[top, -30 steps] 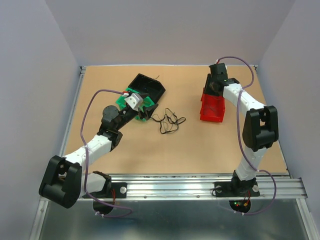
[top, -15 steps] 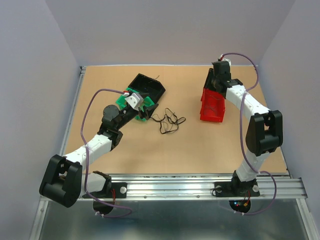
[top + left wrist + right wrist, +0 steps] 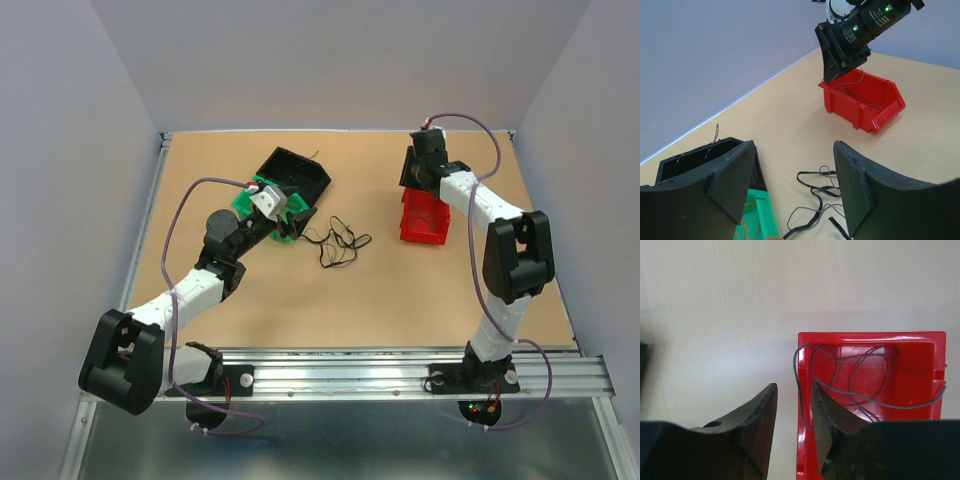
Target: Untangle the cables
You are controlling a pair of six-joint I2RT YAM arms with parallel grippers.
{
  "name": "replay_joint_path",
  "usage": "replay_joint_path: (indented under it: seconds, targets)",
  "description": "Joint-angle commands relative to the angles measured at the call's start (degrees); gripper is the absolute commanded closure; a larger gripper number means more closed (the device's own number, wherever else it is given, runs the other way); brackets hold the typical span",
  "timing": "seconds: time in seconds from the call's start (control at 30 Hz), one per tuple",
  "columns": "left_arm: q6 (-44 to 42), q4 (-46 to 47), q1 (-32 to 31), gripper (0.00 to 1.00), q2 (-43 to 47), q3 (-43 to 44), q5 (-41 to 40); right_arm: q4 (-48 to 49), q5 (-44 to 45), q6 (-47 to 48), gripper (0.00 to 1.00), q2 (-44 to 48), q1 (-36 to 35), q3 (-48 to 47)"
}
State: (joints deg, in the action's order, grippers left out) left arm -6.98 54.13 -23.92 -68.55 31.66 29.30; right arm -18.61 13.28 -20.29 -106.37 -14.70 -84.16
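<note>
The cables (image 3: 338,242) lie in a loose black and grey tangle on the table; in the left wrist view the cables (image 3: 826,191) show between and below my fingers. My left gripper (image 3: 290,222) (image 3: 794,150) hovers open over the green bin's (image 3: 245,200) right edge, holding nothing. A grey wire (image 3: 860,385) curls inside the red bin (image 3: 425,222), one loop draped over its left wall (image 3: 805,440). My right gripper (image 3: 413,172) (image 3: 793,385) hangs open above that wall, nothing pinched.
A black bin (image 3: 297,172) (image 3: 687,162) stands beyond the green bin (image 3: 760,212), which holds an orange wire (image 3: 747,231). The red bin (image 3: 865,100) sits at the back right, with the right gripper (image 3: 842,55) over it. Grey walls close the table on three sides.
My right wrist has shifted a little to the left over the red bin's far end. The left arm and the tangle on the table have not moved.
</note>
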Motion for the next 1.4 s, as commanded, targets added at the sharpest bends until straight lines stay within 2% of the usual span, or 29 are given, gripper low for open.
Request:
replay_joint_path:
  seconds: [0.0, 0.13, 0.27, 0.4, 0.53, 0.87, 1.03, 1.17, 1.23, 1.37]
  targets:
    - [-0.4, 2.4, -0.1, 0.25, 0.5, 2.8, 0.4, 2.4, 1.6, 0.5, 0.62, -0.7, -0.1, 0.1]
    - [-0.5, 2.3, -0.1, 0.25, 0.4, 2.8, 0.5, 2.3, 2.2, 0.4, 0.67, -1.0, 0.0, 0.2]
    - [-0.4, 2.3, -0.1, 0.25, 0.4, 2.9, 0.6, 1.8, 4.6, -0.4, 1.0, -0.7, 0.0, 0.4]
    - [-0.5, 2.3, -0.1, 0.25, 0.4, 2.9, 0.6, -0.3, 6.8, -1.8, 1.0, -0.2, 1.1, 0.7]
    - [-0.3, 2.2, -0.1, 0.25, 0.5, 2.8, 0.7, -1.3, 5.0, -3.1, 0.99, -0.2, 3.4, 2.2]
    - [-0.3, 2.1, -0.1, 0.25, 0.6, 2.8, 1.0, -6.9, 3.2, -1.9, 0.99, -12.9, 4.0, -4.1]
    - [-0.2, 2.1, -0.1, 0.25, 0.4, 2.9, 1.3, -8.0, 3.3, -1.6, 0.99, -15.8, 4.0, -5.6]
    - [-0.3, 1.9, -0.1, 0.25, 0.3, 3.1, 1.3, -9.0, 3.2, -1.8, 0.99, -14.7, 4.0, -6.2]
    - [-0.4, 1.8, -0.1, 0.25, 0.6, 3.0, 1.2, -8.9, 2.9, -1.6, 0.82, -11.0, 4.0, -5.6]
    - [-1.2, 1.1, -0.1, 0.24, 0.5, 3.1, 0.8, -9.0, 2.7, -1.3, 0.66, -3.2, 3.9, -3.7]
